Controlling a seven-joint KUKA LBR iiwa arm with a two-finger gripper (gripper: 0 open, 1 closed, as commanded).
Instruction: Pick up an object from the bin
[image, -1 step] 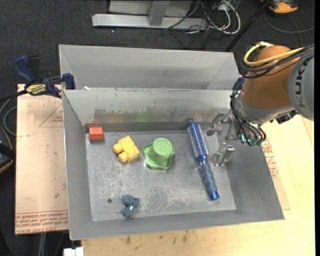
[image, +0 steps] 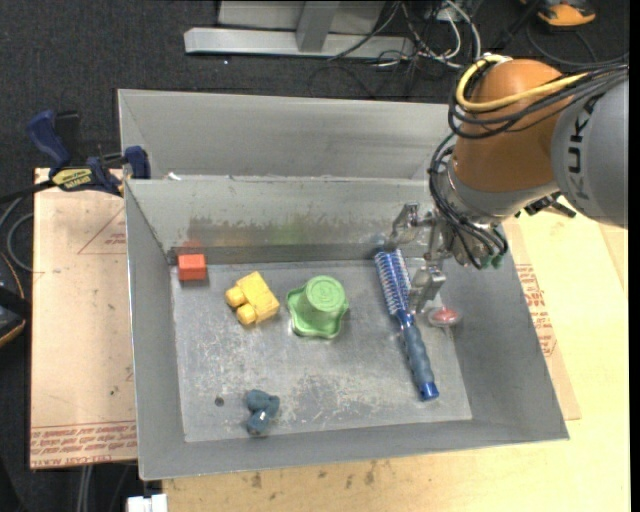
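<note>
My gripper (image: 421, 256) hangs at the right side of the bin, open, with nothing between its fingers. It is just to the right of the bristle head of a blue brush (image: 405, 322), which lies lengthwise with its handle pointing toward the front of the bin. A small pink and red thing (image: 444, 318) lies on the floor right of the brush, a little in front of the gripper.
A green cup-like thing (image: 319, 307) sits mid-bin, left of the brush. Farther left are a yellow block (image: 252, 298) and an orange-red cube (image: 191, 266) by the back wall. A blue-grey lump (image: 260, 411) lies near the front left.
</note>
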